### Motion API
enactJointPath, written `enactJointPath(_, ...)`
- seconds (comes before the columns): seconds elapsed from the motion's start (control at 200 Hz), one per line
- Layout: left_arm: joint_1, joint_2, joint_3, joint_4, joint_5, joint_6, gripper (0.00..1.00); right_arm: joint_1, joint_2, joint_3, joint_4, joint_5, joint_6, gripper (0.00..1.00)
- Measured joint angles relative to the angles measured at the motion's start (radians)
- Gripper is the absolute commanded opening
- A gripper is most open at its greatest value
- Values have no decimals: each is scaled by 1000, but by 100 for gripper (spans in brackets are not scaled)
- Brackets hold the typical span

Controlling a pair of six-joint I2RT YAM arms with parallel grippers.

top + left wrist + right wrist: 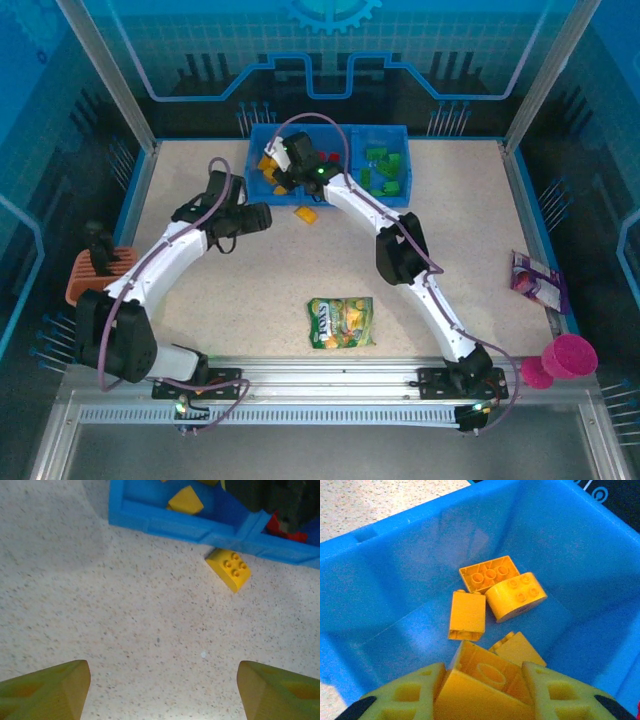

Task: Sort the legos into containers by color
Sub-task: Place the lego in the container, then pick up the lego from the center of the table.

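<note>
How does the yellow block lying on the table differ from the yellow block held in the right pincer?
The loose block lies on the table outside the blue tray; the held block hangs over the tray's yellow compartment. The loose block is free; the held block is clamped in the right pincer. The loose block shows studs on top; the held block shows its hollow side. Both are yellow.

Overhead view looks down; close wrist views share the tray (165,524).
</note>
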Motion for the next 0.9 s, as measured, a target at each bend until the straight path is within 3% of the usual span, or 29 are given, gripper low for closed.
enactJointPath(0.215,-101,55,-43,41,-4,-103,79,-1,24,19,43,13,-55,51)
enactJointPath(0.485,-152,180,-35,109,-57,-204,80,-3,-28,-72,84,-9,-69,65)
enactJointPath(0.901,-254,464,198,191,-196,-384,81,-47,-468,-459,183,-93,-58,67)
